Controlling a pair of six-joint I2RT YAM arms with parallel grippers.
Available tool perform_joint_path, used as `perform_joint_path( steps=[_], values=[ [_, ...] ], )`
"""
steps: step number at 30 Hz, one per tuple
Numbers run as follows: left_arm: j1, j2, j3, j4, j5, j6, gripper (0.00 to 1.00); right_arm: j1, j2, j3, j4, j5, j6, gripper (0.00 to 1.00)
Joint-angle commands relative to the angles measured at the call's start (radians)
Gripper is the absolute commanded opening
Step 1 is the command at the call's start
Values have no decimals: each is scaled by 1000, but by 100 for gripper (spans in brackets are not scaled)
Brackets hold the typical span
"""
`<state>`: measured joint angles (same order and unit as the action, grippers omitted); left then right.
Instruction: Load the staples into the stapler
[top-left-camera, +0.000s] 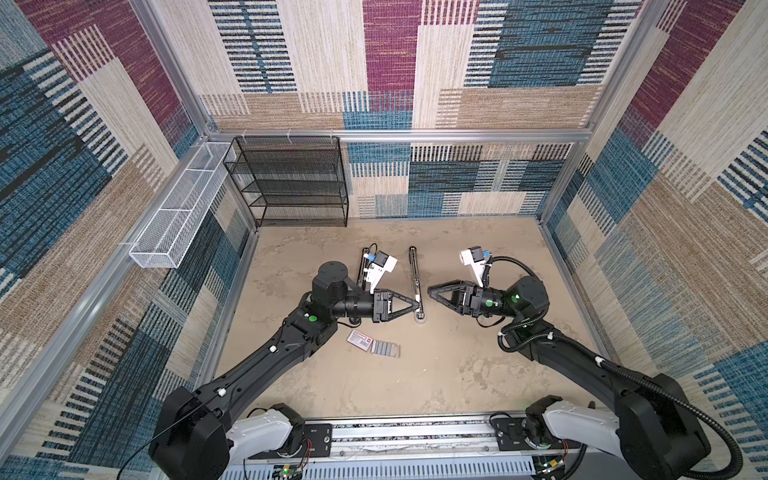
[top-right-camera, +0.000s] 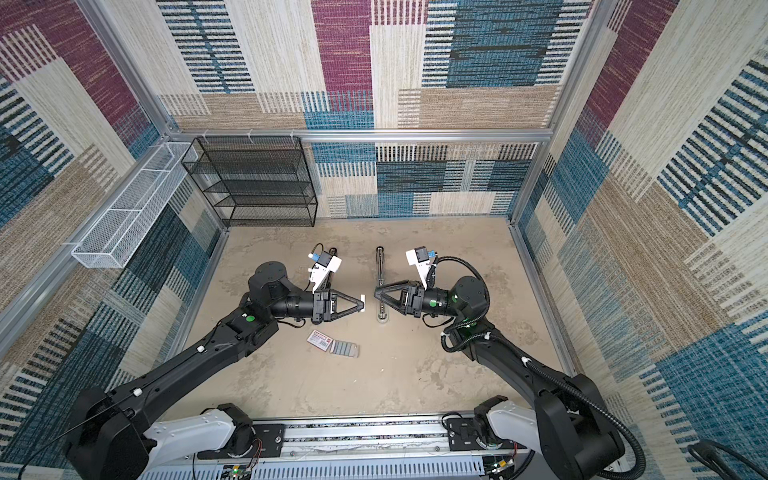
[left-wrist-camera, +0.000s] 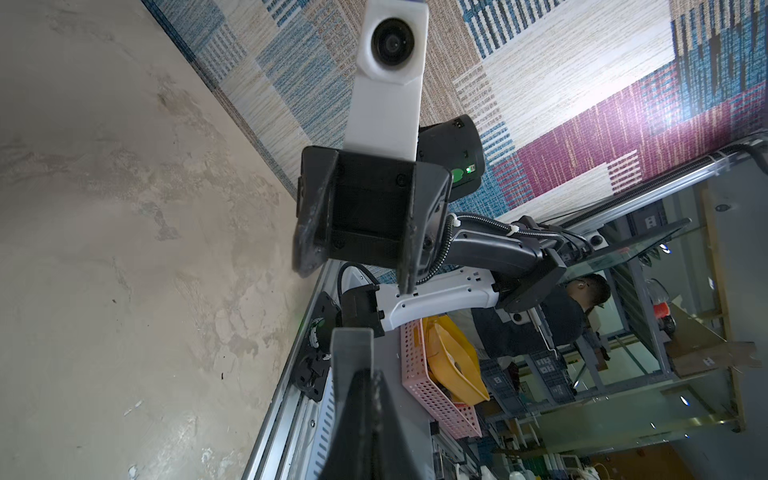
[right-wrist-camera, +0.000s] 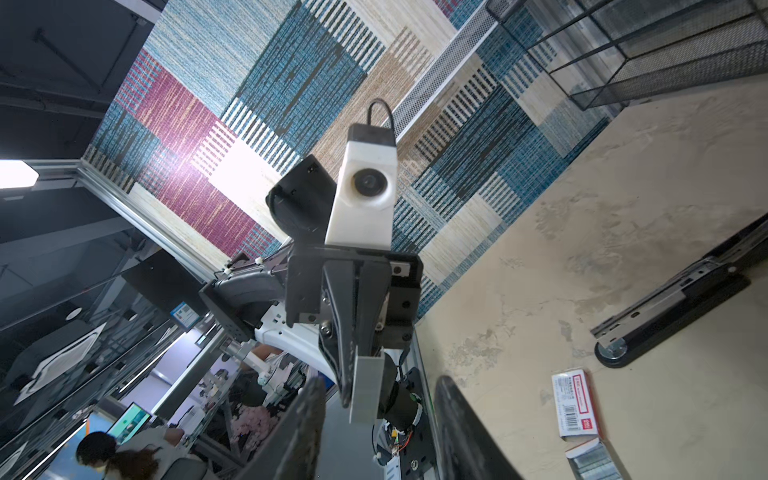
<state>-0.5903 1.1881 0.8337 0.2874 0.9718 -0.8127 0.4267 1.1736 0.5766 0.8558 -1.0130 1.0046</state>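
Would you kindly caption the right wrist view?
Left gripper holds a staple strip; the stapler lies on the table.

We see walls (top-left-camera: 390, 62) in a woven patchwork of blue, maroon, tan and cream, many patches barred with dark stripes. The table (top-left-camera: 374, 395) is mottled sandy beige. The shelf rack (top-left-camera: 291, 183) is black mesh, the basket (top-left-camera: 174, 216) white mesh. The box (top-left-camera: 360, 338) is white with a red label; the staples (top-left-camera: 386, 348) are grey. The stapler (right-wrist-camera: 673, 299) is black with a silvery channel. The left arm (top-left-camera: 257, 365) and right arm (top-left-camera: 582, 357) are black with white base links and green dots; the left gripper (top-left-camera: 415, 300) is black, its staple strip (right-wrist-camera: 365, 388) pale grey.
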Motion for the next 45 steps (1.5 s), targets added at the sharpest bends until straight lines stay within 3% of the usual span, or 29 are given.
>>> perform_joint_path(
  steps=[1,14,39,41,45],
  values=[
    [-10,5,4,62,27,-19,0,15,8,10,58,-13,17,46],
    [-26,14,-3,91,24,-34,0,56,37,32,75,-20,15,41],
    [-26,11,-8,79,2,-23,0,66,42,34,80,-39,14,16],
    [-26,8,-7,71,-2,-21,6,66,38,36,78,-38,14,16],
    [-26,-2,-4,35,-16,-5,28,66,31,37,52,-28,-1,15]
  ],
)
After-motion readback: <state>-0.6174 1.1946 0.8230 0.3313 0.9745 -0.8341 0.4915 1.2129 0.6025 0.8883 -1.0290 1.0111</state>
